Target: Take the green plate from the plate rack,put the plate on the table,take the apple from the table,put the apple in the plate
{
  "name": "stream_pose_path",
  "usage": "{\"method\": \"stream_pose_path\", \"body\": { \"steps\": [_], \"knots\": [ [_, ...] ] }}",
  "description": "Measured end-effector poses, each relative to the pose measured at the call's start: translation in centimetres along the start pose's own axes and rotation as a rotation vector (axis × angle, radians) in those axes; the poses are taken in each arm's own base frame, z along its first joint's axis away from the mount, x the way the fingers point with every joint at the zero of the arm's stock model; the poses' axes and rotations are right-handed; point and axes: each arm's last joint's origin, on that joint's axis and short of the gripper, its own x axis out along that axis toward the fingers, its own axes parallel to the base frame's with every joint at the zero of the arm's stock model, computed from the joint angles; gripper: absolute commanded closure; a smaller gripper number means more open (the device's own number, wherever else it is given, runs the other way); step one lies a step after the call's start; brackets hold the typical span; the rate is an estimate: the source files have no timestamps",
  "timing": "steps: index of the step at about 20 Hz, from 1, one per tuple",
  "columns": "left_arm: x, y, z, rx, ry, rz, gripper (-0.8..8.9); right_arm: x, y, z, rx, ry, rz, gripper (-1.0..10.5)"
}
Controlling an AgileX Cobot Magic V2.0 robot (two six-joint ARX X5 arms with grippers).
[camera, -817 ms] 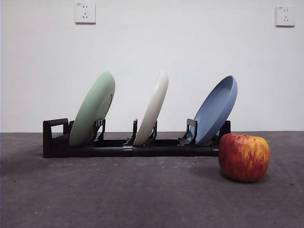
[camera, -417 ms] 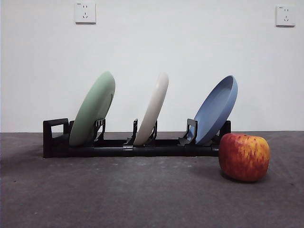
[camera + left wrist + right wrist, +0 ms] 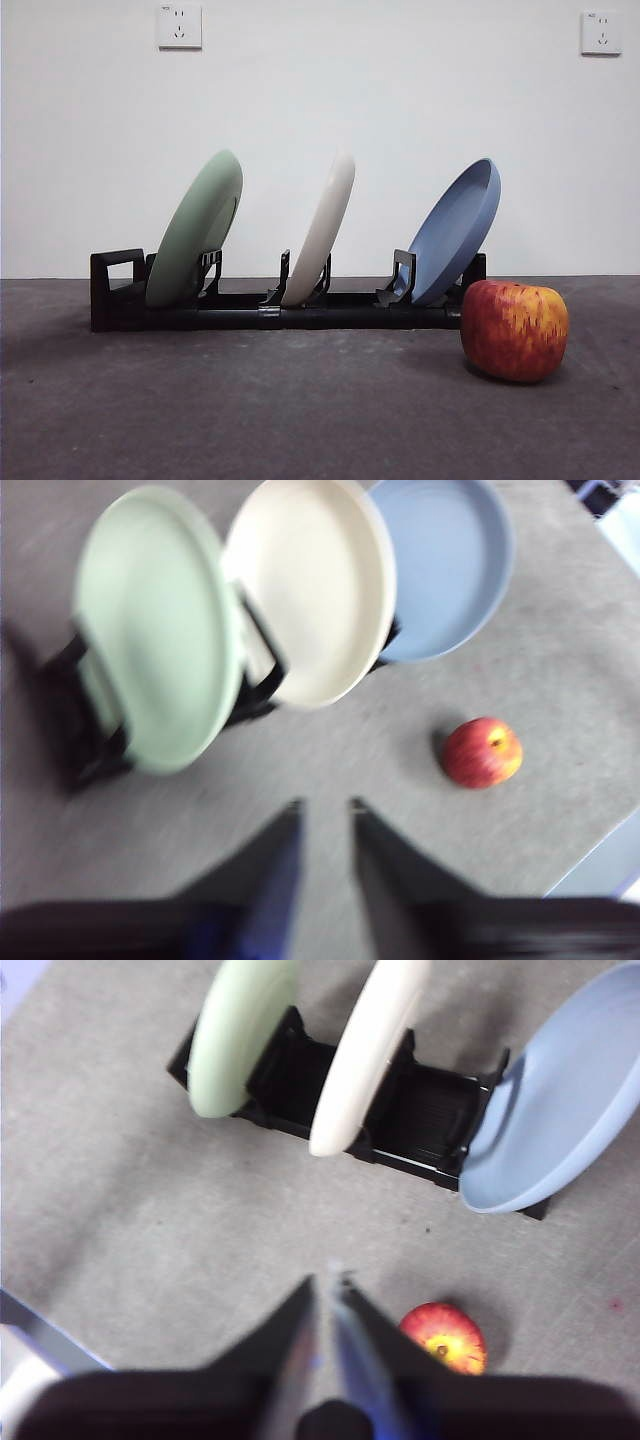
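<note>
The pale green plate (image 3: 195,230) leans in the left slot of the black plate rack (image 3: 115,290), on the dark grey table (image 3: 300,410). The red apple (image 3: 514,330) sits on the table just in front of the rack's right end. Neither arm shows in the front view. My left gripper (image 3: 327,805) hangs high above the table, jaws a little apart and empty, in front of the green plate (image 3: 160,630) and left of the apple (image 3: 483,752). My right gripper (image 3: 326,1280) is also high, jaws nearly together and empty, with the apple (image 3: 443,1337) far below it.
A cream-white plate (image 3: 322,230) stands in the rack's middle slot and a blue plate (image 3: 455,232) in the right slot. Two wall sockets (image 3: 179,26) sit on the white wall behind. The table's edge (image 3: 600,860) lies near the apple.
</note>
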Motion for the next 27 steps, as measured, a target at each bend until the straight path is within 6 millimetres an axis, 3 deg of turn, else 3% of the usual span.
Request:
{"method": "stream_pose_path", "body": {
  "steps": [1, 3, 8, 13, 16, 22, 27],
  "knots": [
    [0.4, -0.4, 0.3, 0.018, -0.014, -0.018, 3.65, 0.2, -0.1, 0.0, 0.000, 0.006, -0.001, 4.2],
    [0.8, -1.2, 0.7, 0.047, -0.044, -0.050, 3.66, 0.3, -0.1, 0.1, -0.006, 0.008, -0.010, 2.5],
    [2.3, -1.3, 1.3, 0.038, -0.048, -0.071, 3.66, 0.3, -0.2, 0.1, -0.012, 0.005, -0.035, 2.5],
    [6.2, -0.2, 2.8, -0.002, -0.026, -0.041, 3.66, 0.3, -0.2, 0.5, -0.028, -0.039, -0.035, 2.5],
    [9.1, 0.9, 4.9, -0.015, -0.008, 0.073, 3.66, 0.3, -0.2, 0.6, -0.029, -0.044, -0.035, 2.5],
    [12.6, 1.8, 9.8, -0.006, 0.058, 0.176, 3.68, 0.3, -0.2, 0.6, -0.028, -0.042, -0.036, 2.5],
    [15.9, 3.0, 9.7, -0.016, 0.161, 0.212, 3.69, 0.3, -0.2, 0.6, -0.028, -0.043, -0.058, 2.5]
  ]
}}
